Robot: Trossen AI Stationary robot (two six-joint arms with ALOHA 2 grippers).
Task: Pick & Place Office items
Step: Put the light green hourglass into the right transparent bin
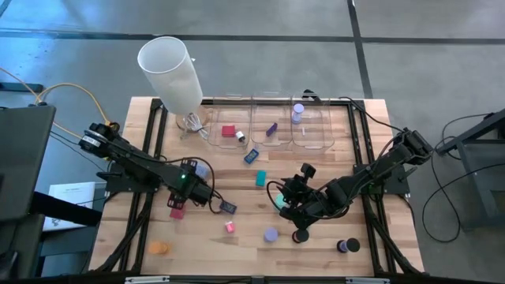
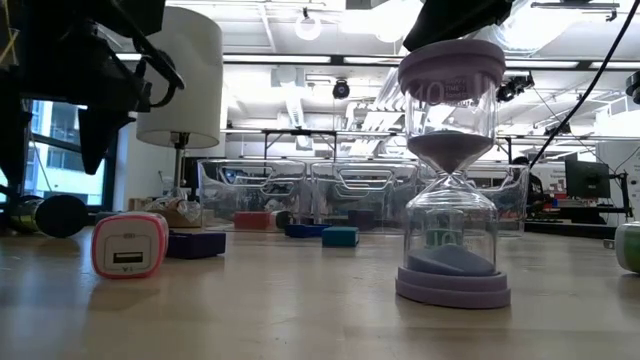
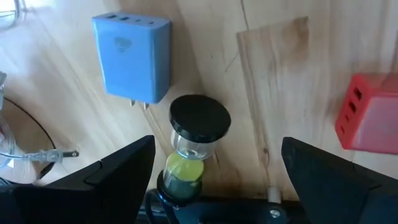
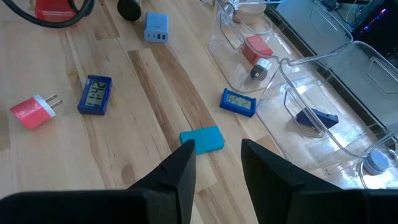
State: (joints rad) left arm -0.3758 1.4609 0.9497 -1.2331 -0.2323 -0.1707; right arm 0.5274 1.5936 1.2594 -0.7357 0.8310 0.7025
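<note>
With fingers spread wide, the left tool [image 3: 211,186] straddles the black-capped hourglass [image 3: 194,146] on the bench [image 1: 316,237], so closing comes next; right tool [image 4: 217,165] hovers part-open, empty.

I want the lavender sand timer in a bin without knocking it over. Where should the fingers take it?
The lavender sand timer stands upright. Grip the broad cap from above, fingers on either side; its narrow glass waist looks a slippery, fragile hold.
</note>
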